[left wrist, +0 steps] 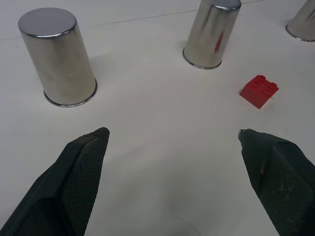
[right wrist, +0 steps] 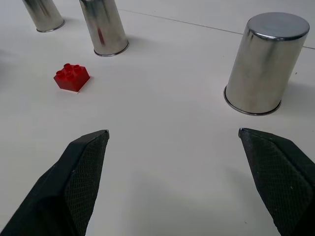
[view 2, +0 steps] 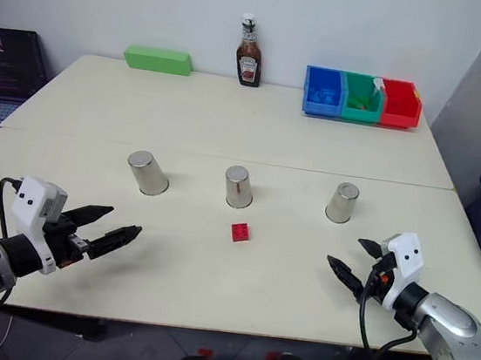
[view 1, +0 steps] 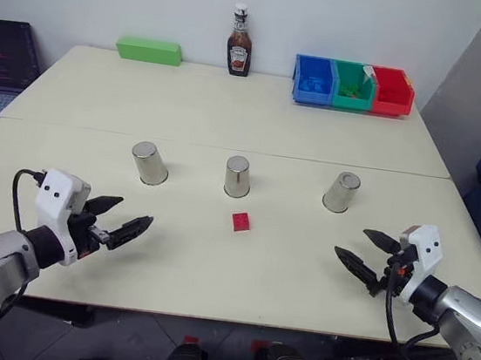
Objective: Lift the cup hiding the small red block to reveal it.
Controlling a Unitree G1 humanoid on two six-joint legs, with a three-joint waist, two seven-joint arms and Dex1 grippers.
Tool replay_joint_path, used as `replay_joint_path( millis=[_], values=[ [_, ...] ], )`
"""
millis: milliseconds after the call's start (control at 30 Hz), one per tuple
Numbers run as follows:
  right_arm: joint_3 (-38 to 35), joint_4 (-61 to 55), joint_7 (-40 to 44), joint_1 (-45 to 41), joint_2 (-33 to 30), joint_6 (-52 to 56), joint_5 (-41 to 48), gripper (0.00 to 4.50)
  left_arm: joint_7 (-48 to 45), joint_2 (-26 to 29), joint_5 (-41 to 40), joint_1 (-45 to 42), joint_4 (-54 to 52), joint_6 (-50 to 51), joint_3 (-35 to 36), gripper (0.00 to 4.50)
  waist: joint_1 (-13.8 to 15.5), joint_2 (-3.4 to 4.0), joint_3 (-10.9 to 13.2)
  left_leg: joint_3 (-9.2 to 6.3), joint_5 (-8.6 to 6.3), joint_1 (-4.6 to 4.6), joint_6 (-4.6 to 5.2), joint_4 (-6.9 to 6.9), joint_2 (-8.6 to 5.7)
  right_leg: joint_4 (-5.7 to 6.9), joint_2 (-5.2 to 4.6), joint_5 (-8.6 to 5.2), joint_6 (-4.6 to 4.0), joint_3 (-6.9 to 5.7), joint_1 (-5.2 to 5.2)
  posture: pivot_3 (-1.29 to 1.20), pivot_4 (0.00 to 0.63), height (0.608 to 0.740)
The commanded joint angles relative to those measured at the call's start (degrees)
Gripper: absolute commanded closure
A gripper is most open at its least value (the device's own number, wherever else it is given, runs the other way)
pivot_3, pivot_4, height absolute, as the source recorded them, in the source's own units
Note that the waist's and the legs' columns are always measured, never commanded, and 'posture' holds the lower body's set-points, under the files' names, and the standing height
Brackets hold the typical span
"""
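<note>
Currently I'm holding both hands, left hand (view 1: 122, 218) and right hand (view 1: 363, 252), open, noting the small red block (view 1: 240, 222) lying uncovered ahead between them, so no cup needs lifting.

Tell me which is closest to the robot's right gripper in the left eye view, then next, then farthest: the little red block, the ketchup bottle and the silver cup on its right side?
From the right gripper:
1. The right-hand silver cup, upside down just beyond it.
2. The small red block, uncovered near the table's middle.
3. The ketchup bottle, at the far edge by the wall.
</note>
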Motion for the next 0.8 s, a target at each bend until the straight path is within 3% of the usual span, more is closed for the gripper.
replay_joint_path(
  millis=[33,400,500,800],
  values=[
    [-1.31,0.02,-0.50,-0.10,0.11,-2.95,0.21,0.01,1.07,-0.75,1.38,-1.69,0.77,-4.25,0.09,0.00,0.03,0.00,0.00,0.01,0.00,0.00,0.00,0.00,0.00,0.00,0.00,0.00,0.00,0.01,0.00,0.00,0.150,0.740],
    [1.63,-0.09,0.61,-0.07,0.83,-9.91,-1.62,0.01,0.74,-4.30,4.32,1.01,-1.37,-13.21,-4.35,0.00,0.12,0.01,0.00,0.01,0.00,-0.01,-0.01,-0.01,0.01,0.01,-0.03,0.00,0.00,0.00,0.00,0.00,0.150,0.740],
    [2.07,0.68,3.48,0.93,0.73,-13.99,-1.53,0.01,1.18,-7.16,7.50,1.00,-0.60,-21.71,-4.44,0.00,0.17,0.05,0.02,0.04,0.01,0.01,-0.01,0.01,-0.02,0.01,-0.03,0.01,0.02,0.02,0.01,0.00,0.150,0.740],
    [2.96,3.91,12.75,3.25,1.94,-27.28,-0.17,0.01,-1.30,-7.59,5.19,1.52,1.81,-20.37,-7.04,0.00,0.14,0.02,0.01,0.02,0.01,0.01,-0.01,0.01,0.00,0.01,-0.03,0.02,0.02,0.00,0.02,0.00,0.150,0.740]
  ],
)
